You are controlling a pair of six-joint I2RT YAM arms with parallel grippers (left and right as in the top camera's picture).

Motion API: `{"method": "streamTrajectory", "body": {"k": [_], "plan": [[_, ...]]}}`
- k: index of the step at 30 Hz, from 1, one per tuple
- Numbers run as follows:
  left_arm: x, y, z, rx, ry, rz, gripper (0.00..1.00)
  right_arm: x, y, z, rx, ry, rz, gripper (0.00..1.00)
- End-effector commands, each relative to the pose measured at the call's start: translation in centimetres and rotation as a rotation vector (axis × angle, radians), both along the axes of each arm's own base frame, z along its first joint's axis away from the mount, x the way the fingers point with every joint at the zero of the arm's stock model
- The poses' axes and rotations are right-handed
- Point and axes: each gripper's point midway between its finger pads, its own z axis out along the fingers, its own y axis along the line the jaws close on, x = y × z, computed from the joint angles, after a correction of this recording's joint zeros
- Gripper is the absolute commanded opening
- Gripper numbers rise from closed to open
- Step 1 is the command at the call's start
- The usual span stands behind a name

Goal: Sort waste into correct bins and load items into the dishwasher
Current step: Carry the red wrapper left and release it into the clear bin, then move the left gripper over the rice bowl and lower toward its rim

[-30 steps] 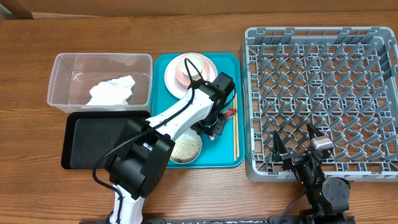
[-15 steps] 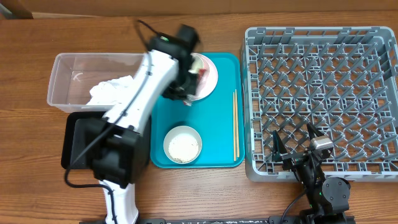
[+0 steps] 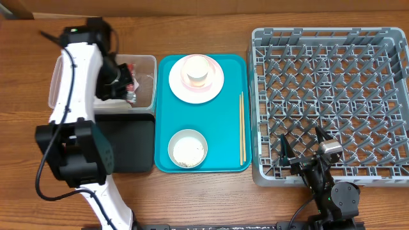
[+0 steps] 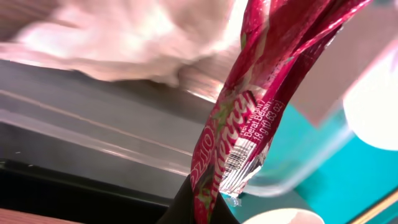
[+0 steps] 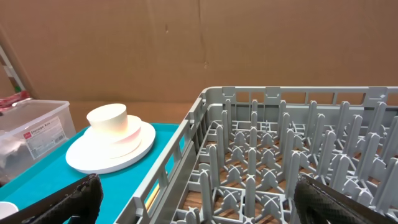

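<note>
My left gripper (image 3: 130, 82) is shut on the red snack wrapper (image 4: 249, 106), which hangs over the clear tub (image 3: 148, 64) at its right end. The crumpled white napkin (image 4: 124, 37) lies in that tub, mostly hidden under my arm in the overhead view. The black tray (image 3: 128, 147) sits in front of the tub. On the teal tray (image 3: 223, 121) are the pink plate (image 3: 211, 86) with the cup (image 3: 196, 69) on it, a white bowl (image 3: 188, 148) holding rice, and the chopsticks (image 3: 242, 128). My right gripper (image 3: 301, 144) stands open over the near edge of the grey dish rack (image 3: 329, 76).
The rack's upright pegs (image 5: 280, 143) fill the right wrist view, with the plate (image 5: 137, 146) and cup (image 5: 107, 118) to its left. Bare wooden table lies in front of the trays.
My left arm has swung from the middle of the teal tray, past the plate, to the clear tub, carrying the red wrapper. The right arm has not moved.
</note>
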Motion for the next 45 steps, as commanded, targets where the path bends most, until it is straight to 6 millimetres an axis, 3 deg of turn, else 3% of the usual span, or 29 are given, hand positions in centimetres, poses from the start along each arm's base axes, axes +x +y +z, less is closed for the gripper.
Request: {"method": "streamTrajectory", "body": {"k": [1, 5, 8, 9, 15, 20, 27, 30, 34, 35, 45], "plan": [[0.1, 1.5, 0.3, 0.007, -0.027, 0.055, 0.04, 0.0, -0.1, -0.2, -0.006, -0.006, -0.003, 1.00], [0.0, 2.3, -0.8, 0.007, -0.024, 0.061, 0.06, 0.0, -0.1, -0.2, -0.006, -0.006, -0.003, 1.00], [0.1, 2.2, -1.2, 0.006, -0.029, 0.023, 0.48, 0.0, -0.1, -0.2, -0.006, -0.006, -0.003, 1.00], [0.1, 2.1, -1.2, 0.000, -0.031, 0.010, 0.49, 0.0, -0.1, -0.2, -0.006, -0.006, -0.003, 1.00], [0.6, 0.6, 0.4, -0.083, -0.086, -0.002, 0.47, 0.0, -0.1, -0.2, -0.006, -0.006, -0.003, 1.00], [0.1, -0.8, 4.6, -0.139, -0.192, -0.014, 0.46, 0.0, -0.1, -0.2, -0.006, -0.006, -0.003, 1.00], [-5.1, -6.5, 11.1, -0.225, -0.247, -0.142, 0.43, 0.0, -0.1, -0.2, -0.006, -0.006, -0.003, 1.00], [-7.6, -9.9, 12.6, -0.236, -0.249, -0.265, 0.29, 0.0, -0.1, -0.2, -0.006, -0.006, -0.003, 1.00], [-10.7, -14.9, 13.6, -0.252, -0.236, -0.455, 0.17, 0.0, -0.1, -0.2, -0.006, -0.006, -0.003, 1.00], [-11.3, -16.0, 13.7, -0.250, -0.235, -0.497, 0.04, 0.0, -0.1, -0.2, -0.006, -0.006, -0.003, 1.00], [-15.4, -23.0, 12.1, -0.099, -0.218, -0.636, 0.04, 0.0, -0.1, -0.2, -0.006, -0.006, -0.003, 1.00]]}}
